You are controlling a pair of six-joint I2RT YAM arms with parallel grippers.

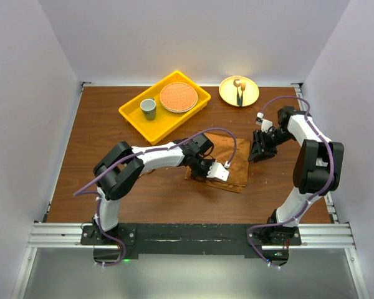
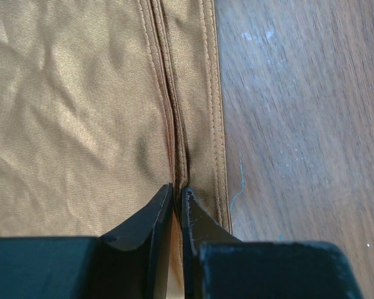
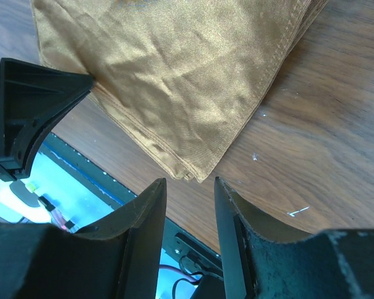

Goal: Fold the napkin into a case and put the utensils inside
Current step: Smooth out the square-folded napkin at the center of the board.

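Rust-brown and folded into layers, the napkin lies flat in the middle of the table. The left claw is down on it, its jaws pressed almost together on a raised ridge of cloth where two stitched hems meet (the pinch looks real, though the tips hide just how much cloth they have). That ridge runs straight ahead from the tips, in line with the claw. It is parallel to the napkin's outer edge, and bare wood lies just beside that edge on the right of the wrist view.

The right claw hovers just off the napkin's right side, jaws spread with nothing between them. A layered corner of the cloth points at the gap, close in front of the tips but not touching.

So the left claw is the nearer one, and it has the hem. Any next fold, I judge, must carry that ridge sideways across the cloth, at right angles to the hem's line, while the right claw could pin or take the corner facing it. The folding looks only part done. The utensils sit on the yellow plate at the far right, well apart from the napkin and nearer the right claw.
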